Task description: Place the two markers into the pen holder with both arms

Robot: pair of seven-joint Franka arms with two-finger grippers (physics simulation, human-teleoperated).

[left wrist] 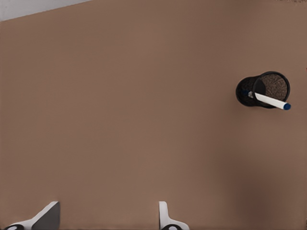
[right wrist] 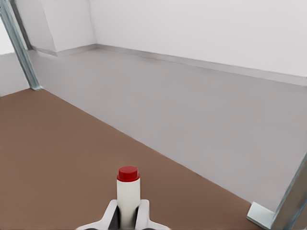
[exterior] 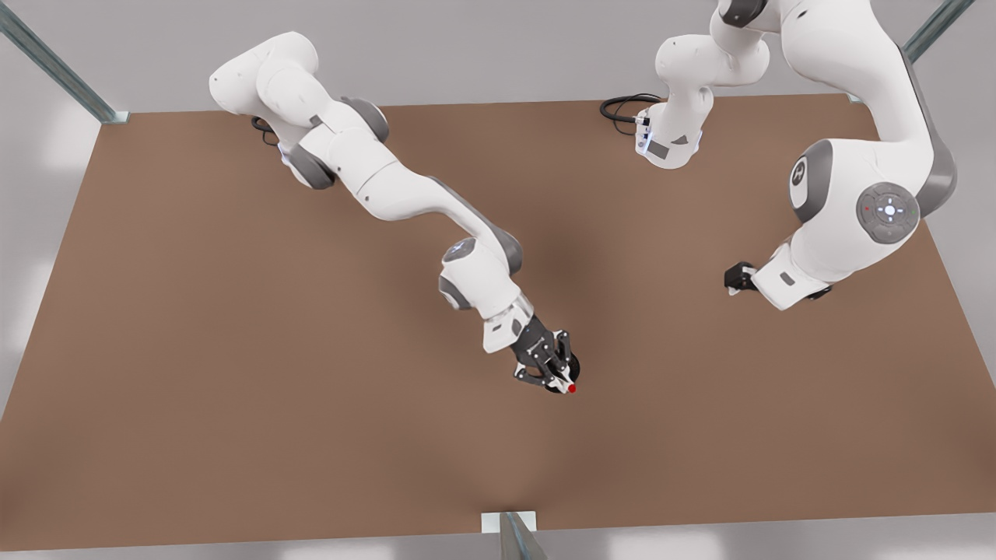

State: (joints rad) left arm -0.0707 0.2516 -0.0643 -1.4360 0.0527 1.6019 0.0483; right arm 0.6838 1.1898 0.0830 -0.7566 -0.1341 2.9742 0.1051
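A: How far is the task, in your opinion?

B: I judge about half. In the left wrist view the blue marker [left wrist: 268, 100] already stands in the pen holder [left wrist: 263, 89], leaning on the rim with its blue end sticking out over the wall. The red marker [right wrist: 128, 194] is not yet inside.

A: Where is the red one?

B: It is in the right gripper [exterior: 554, 372], which is clenched on the white barrel. In the right wrist view the two fingers [right wrist: 111, 215] press the barrel from both sides, and the red end points away from the wrist (only the upper part of the marker can be seen there).

A: And relative to the holder?

B: In the front view this gripper hangs low over the brown table [exterior: 233, 350], near the middle, tilted down. A dark round shape lies just behind the fingers, but it is mostly hidden, so I cannot say what it is. The marker is not over the holder's opening yet.

A: The other arm?

B: The left gripper [left wrist: 110, 218] is released; its fingers stand well apart with nothing between them. It waits high at the front view's right, with the holder on the table below.

A: So what remains?

B: To bring the red marker into the cup and let it go.
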